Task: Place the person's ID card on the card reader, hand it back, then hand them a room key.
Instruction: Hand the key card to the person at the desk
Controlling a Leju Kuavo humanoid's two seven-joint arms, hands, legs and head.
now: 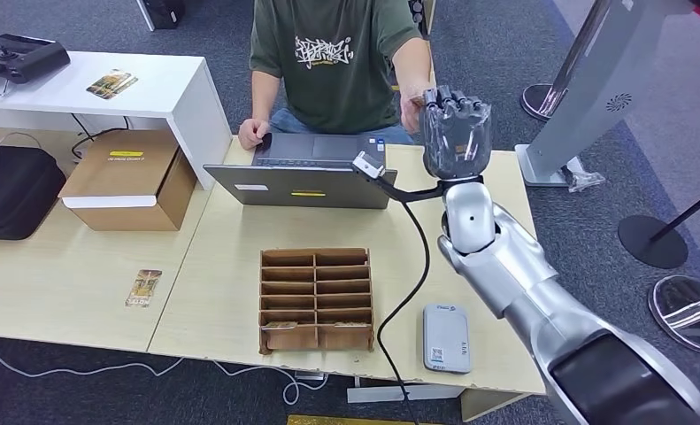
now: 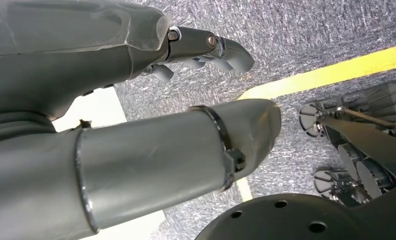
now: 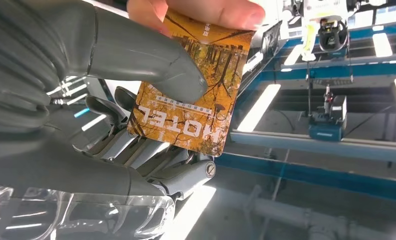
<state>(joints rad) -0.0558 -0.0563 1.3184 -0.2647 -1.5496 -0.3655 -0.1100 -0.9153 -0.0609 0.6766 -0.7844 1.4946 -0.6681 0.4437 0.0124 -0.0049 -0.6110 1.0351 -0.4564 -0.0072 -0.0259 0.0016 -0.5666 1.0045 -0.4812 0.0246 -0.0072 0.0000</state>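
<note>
My right hand (image 1: 455, 133) is raised over the far edge of the table, in front of the seated person (image 1: 333, 62). In the right wrist view the thumb (image 3: 150, 70) presses an orange card printed HOTEL (image 3: 198, 105) against my fingers (image 3: 150, 155). The person's fingertips (image 3: 201, 10) pinch the card's other end, and their hand (image 1: 410, 108) sits right behind mine. The grey card reader (image 1: 445, 336) lies flat near the table's front edge with nothing on it. My left hand (image 2: 201, 45) hangs over the carpet and holds nothing.
A cardboard card rack (image 1: 316, 298) stands mid-table, and an open laptop (image 1: 302, 173) lies behind it, with a black cable (image 1: 408, 292) running from my right wrist's camera to the front. One loose card (image 1: 142, 288) lies at the left, a couple more on the white shelf. A cardboard box (image 1: 129, 180) is at the left.
</note>
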